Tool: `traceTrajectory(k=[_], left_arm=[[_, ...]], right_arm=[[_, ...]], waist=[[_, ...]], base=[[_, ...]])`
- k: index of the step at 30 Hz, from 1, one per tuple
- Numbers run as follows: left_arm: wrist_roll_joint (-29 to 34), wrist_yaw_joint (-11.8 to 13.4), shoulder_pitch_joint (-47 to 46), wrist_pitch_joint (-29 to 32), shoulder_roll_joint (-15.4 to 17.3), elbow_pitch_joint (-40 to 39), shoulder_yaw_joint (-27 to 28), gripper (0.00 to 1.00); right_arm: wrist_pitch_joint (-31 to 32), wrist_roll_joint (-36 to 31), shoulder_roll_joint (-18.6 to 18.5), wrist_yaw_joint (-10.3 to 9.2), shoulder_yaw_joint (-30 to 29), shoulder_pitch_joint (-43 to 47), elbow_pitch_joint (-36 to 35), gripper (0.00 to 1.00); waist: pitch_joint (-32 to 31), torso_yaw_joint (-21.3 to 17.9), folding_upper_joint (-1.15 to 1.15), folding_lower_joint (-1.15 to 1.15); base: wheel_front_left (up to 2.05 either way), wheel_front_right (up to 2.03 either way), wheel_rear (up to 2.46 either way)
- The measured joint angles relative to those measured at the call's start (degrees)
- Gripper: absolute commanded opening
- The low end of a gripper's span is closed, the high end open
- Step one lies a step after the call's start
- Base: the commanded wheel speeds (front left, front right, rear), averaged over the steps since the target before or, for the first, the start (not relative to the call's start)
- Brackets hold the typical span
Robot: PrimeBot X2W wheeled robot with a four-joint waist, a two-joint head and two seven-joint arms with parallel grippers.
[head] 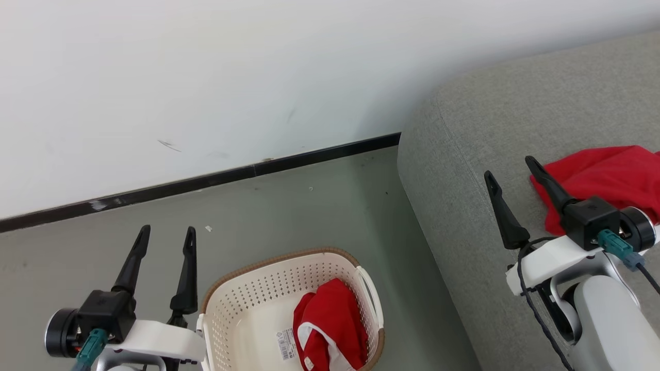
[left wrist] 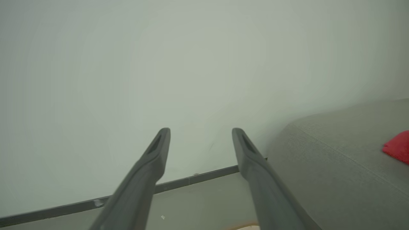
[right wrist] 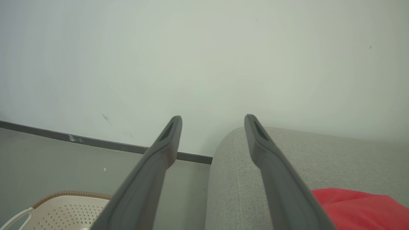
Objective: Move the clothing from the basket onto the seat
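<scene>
head view: clothing in basket right of left end effector; right end effector over seat; both spread.

I see a plain white wall across the upper part of the head view. A thin dark scuff mark sits on it, just above the skirting. The black skirting strip runs along the foot of the wall, rising from left to right in that view. A pale chipped patch shows on it toward the left. Below the strip lies a smooth grey-green floor. On the floor I note a small white fleck near the strip, a fainter fleck further right, and a dark speck. Both wrist views show wall, strip and floor.
</scene>
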Motion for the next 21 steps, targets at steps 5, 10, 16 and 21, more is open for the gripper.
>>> traceTrajectory(k=[5,10,16,21], left_arm=[[-1.08,0.82,2.60,-0.01,-0.09,0.56,1.60,1.00],[-1.10,1.31,5.13,-0.07,-0.11,1.36,2.58,1.00],[-1.07,1.48,7.25,-0.07,-0.09,1.77,3.30,1.00],[-0.98,1.48,8.64,-0.07,-0.11,2.15,3.57,1.00]], right_arm=[[0.00,-0.55,1.09,0.00,-0.08,0.88,-0.25,1.00],[0.00,-1.13,1.71,0.00,-0.82,4.78,-0.79,1.00],[0.00,-1.15,3.12,0.00,-1.18,8.79,-2.44,1.00],[0.00,-1.15,3.43,0.00,-1.63,12.09,-4.22,1.00]], waist=[[-2.04,1.43,0.00,0.00],[-4.11,2.66,0.00,0.00],[-6.57,3.92,0.00,0.00],[-8.44,4.76,0.00,0.00]], base=[[0.00,0.00,0.00],[0.00,0.00,0.00],[0.00,0.00,0.00],[0.00,0.00,0.00]])
